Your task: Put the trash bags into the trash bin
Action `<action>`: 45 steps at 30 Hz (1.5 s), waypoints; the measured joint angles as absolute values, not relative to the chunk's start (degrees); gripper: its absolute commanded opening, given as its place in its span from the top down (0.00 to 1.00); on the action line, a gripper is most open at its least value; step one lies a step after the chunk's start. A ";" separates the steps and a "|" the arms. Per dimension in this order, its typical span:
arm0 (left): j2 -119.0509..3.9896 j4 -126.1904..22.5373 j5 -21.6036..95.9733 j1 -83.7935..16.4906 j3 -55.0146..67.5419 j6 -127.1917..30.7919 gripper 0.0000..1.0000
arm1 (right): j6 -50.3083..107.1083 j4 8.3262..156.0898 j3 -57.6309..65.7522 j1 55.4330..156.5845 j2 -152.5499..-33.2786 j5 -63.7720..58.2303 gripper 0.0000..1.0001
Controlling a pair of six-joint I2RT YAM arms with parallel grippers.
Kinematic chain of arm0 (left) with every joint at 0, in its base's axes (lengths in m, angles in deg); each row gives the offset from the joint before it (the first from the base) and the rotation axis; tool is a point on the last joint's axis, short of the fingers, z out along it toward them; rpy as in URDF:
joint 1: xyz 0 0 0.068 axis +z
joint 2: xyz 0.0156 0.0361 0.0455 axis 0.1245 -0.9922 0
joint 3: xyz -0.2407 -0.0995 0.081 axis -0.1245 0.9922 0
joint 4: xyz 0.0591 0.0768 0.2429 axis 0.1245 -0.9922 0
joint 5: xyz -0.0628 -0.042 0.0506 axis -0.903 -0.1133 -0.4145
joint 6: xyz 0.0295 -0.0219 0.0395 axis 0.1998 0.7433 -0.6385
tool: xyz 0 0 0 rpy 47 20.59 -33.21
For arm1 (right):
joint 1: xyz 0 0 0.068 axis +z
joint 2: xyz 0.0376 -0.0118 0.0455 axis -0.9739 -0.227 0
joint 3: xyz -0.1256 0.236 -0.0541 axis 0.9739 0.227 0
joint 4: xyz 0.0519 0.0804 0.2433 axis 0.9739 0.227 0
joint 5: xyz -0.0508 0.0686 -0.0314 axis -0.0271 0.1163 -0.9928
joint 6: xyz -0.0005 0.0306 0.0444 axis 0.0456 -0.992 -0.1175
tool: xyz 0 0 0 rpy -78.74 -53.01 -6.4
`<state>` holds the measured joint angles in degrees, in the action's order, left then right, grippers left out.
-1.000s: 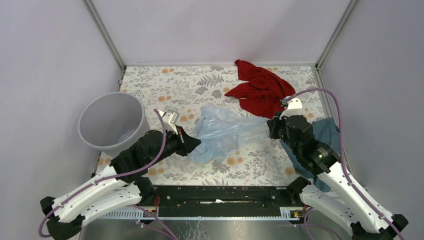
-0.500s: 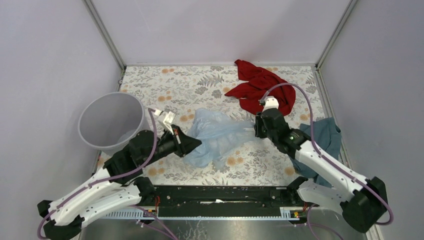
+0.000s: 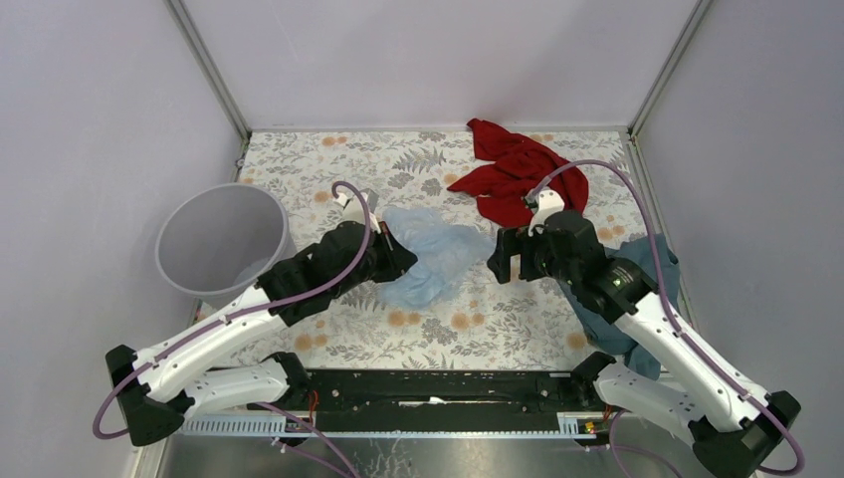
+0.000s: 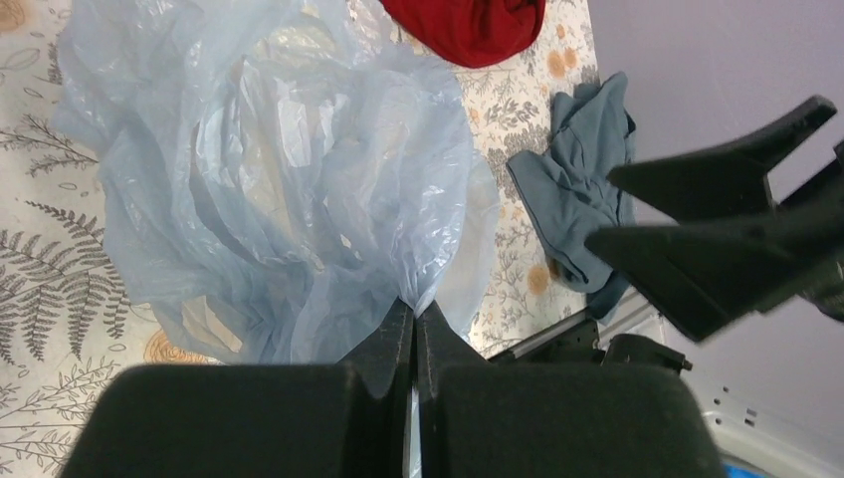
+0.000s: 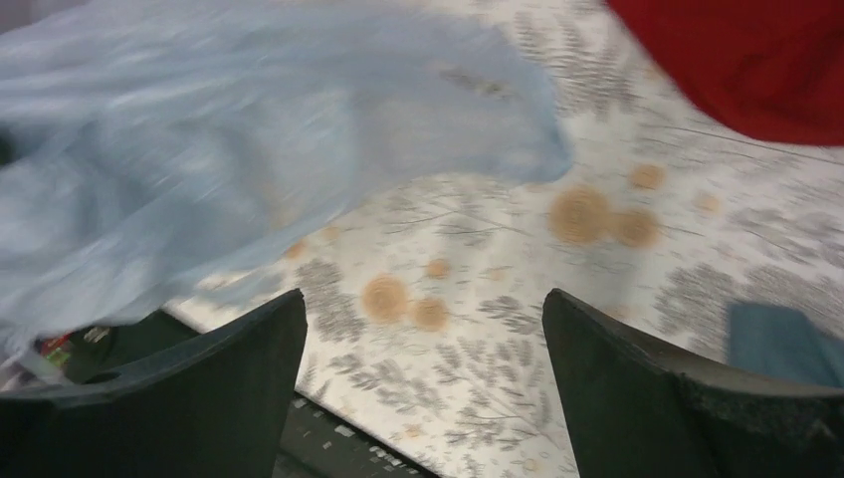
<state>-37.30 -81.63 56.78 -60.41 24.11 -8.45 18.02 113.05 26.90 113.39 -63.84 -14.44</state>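
The pale-blue trash bag (image 3: 430, 252) hangs crumpled above the flowered table, right of the grey trash bin (image 3: 214, 239). My left gripper (image 3: 396, 261) is shut on a pinch of the bag's near edge. In the left wrist view the film (image 4: 299, 169) bunches into the closed tips of that gripper (image 4: 415, 314). My right gripper (image 3: 503, 267) hovers just right of the bag, open and holding nothing. Through the right wrist camera the bag (image 5: 199, 149) lies ahead and left of that gripper (image 5: 423, 309), with bare table between the fingers.
A red cloth (image 3: 518, 179) lies at the back right of the table. A dark teal cloth (image 3: 647, 264) sits under the right arm near the right edge. The bin stands at the table's left edge, close to the left wall.
My right gripper opened and let go of the bag, which slackened and bunched toward the left. The left arm moved farther back with its pinch of the bag.
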 measured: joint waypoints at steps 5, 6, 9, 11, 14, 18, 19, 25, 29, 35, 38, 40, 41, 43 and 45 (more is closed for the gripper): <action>-38.46 -81.28 58.40 -60.10 22.53 -6.70 1.00 | 17.30 106.69 29.57 114.27 -62.03 -0.48 0.05; -38.48 -81.24 58.59 -59.97 22.51 -6.13 1.00 | 16.06 104.38 30.99 114.99 -62.22 2.10 0.04; -38.48 -81.15 59.27 -59.77 22.51 -5.00 1.00 | 10.90 100.53 33.65 116.41 -63.49 4.33 0.03; -38.48 -80.26 59.31 -59.64 22.53 -4.21 1.00 | 6.40 98.23 35.31 116.58 -64.08 3.63 0.02; -38.44 -78.38 59.23 -59.51 22.53 -3.47 1.00 | -1.65 93.54 39.03 116.58 -64.04 1.58 0.04; -38.44 -76.43 58.53 -59.36 22.53 -2.55 1.00 | -11.26 84.88 45.06 116.58 -62.86 -0.22 0.08; -38.44 -76.21 58.18 -59.36 22.53 -2.46 1.00 | -12.99 83.11 46.26 116.58 -62.25 -0.76 0.08; -38.42 -74.71 56.36 -59.18 23.04 -1.80 1.00 | -18.19 76.01 47.20 116.58 -61.13 -3.45 0.01; -38.37 -74.14 55.31 -58.96 23.19 -1.43 1.00 | -19.18 73.51 46.75 116.58 -62.53 -2.79 0.06; -38.37 -73.46 54.70 -58.61 23.19 -1.35 1.00 | -18.87 73.56 46.26 116.58 -65.87 -1.26 0.70; -38.35 -74.25 54.90 -57.65 22.88 -1.74 1.00 | -17.84 73.38 47.49 116.58 -65.96 -0.43 0.92; -38.35 -75.56 55.16 -56.21 22.10 -2.37 1.00 | -16.23 74.72 49.52 116.58 -64.45 -0.76 1.00; -38.35 -76.61 55.16 -55.05 21.46 -2.79 1.00 | -15.02 76.22 50.46 116.58 -63.23 -1.20 1.00; -38.33 -78.64 55.10 -52.04 20.26 -3.79 1.00 | -12.31 79.07 51.71 116.58 -60.59 -2.01 1.00; -38.42 -80.45 54.64 -48.87 19.26 -5.04 1.00 | -8.42 81.93 52.47 116.58 -57.39 -2.44 1.00</action>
<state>-38.42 -80.45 54.64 -48.87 19.26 -5.04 -8.42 81.93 52.47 116.58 -57.39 -2.44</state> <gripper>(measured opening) 0.008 0.011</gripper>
